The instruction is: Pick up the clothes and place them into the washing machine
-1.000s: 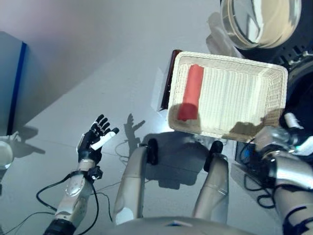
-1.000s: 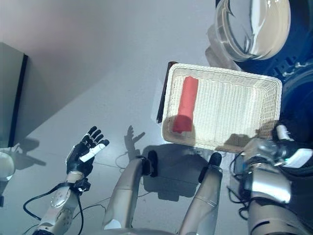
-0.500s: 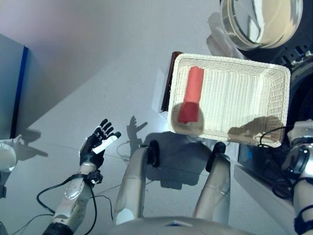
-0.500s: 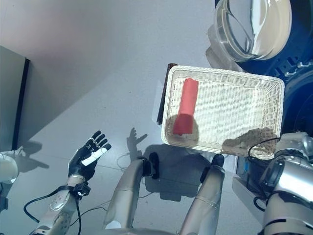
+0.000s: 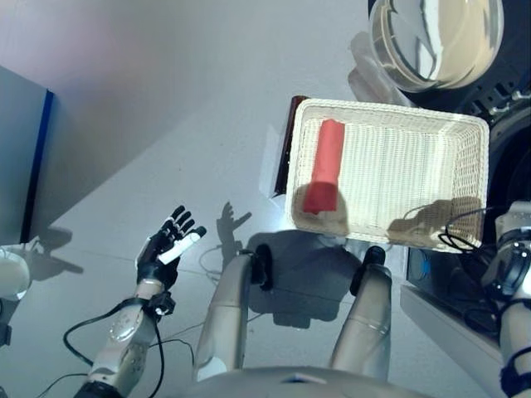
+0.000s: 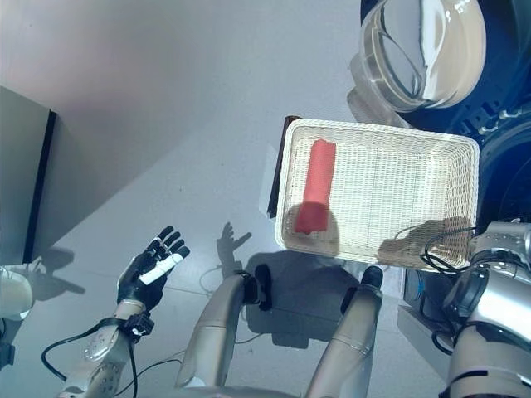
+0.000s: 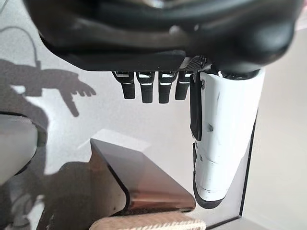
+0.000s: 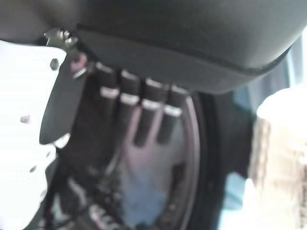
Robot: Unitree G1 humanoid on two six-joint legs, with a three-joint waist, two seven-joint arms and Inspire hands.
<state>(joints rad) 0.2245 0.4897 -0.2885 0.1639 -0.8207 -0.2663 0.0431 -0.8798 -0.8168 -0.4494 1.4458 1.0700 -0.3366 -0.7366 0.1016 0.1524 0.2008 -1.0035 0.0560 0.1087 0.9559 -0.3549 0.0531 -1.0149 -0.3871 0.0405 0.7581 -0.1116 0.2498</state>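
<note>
One garment is in view: a red rolled cloth (image 5: 323, 167), lying lengthwise against the left wall of a white wicker basket (image 5: 473, 133). The basket rests on a dark brown stand in front of the robot, the stand's edge showing at its left. The washing machine door (image 5: 436, 37) stands swung open beyond the basket's far right corner, and the dark drum opening (image 8: 158, 191) shows in the right wrist view.

The left hand (image 5: 168, 247) hangs low at the robot's left, well apart from the basket, fingers straight and spread, holding nothing. The right hand (image 8: 139, 120) is at the right beside the machine; its wrist view shows the fingers extended and empty, directed at the drum opening.

Assessment: the step in hand appears to be fetching the red cloth. Recommendations:
- Bring a hand in from above the basket, clear of the rim.
- Close the fingers around the middle of the roll, so that neither end droops or unrolls.
- Lift straight up until the cloth clears the wall.
- Carry it across past the open door without snagging, and release only once well inside the drum.
</note>
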